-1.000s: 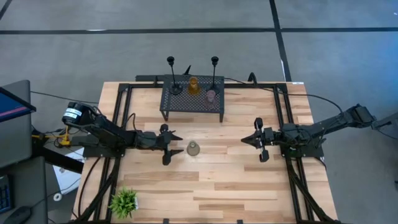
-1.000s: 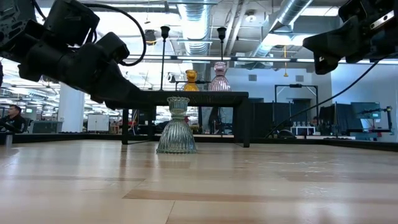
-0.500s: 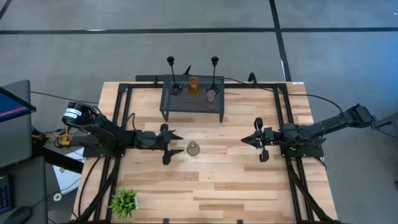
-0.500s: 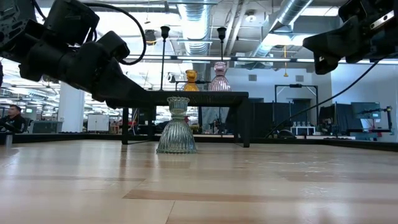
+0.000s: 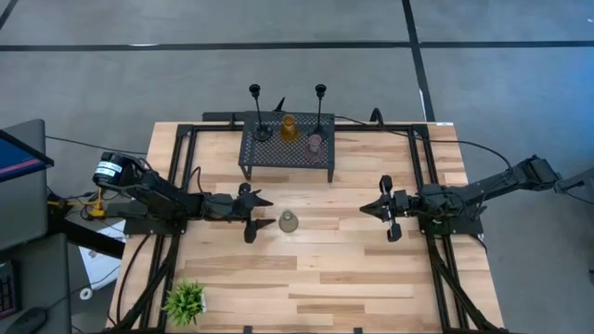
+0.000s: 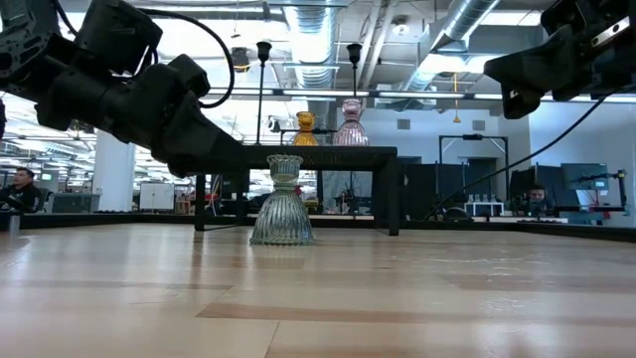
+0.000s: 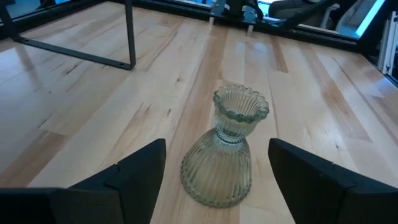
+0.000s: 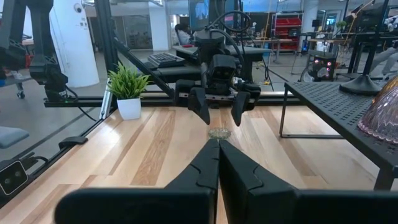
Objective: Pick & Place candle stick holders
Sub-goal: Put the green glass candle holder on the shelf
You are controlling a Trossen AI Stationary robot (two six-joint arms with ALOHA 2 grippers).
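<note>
left gripper point(image 5: 258, 215) centre frame, fingers apart, lined up on grey-green holder point(image 5: 289, 221): approach step. next likely advance, close on it. right gripper point(image 5: 382, 210) pressed together, waiting.

Bright even overhead light; soft shadows on table point(image 5: 306, 269); low view backlit; wrist-view foregrounds blurred.

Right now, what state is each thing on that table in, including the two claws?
Grey-green holder: upright on the table, free, just ahead of the open fingers.
Left gripper: open, low, just short of the holder.
Right gripper: shut, empty, waiting on the table's right side.
Amber holder: upright on the stand.
Pink holder: upright on the stand.
Two black holders: upright on the stand.
Mesh stand: upright at the table's far edge.
Plant: upright, near left corner.
</note>
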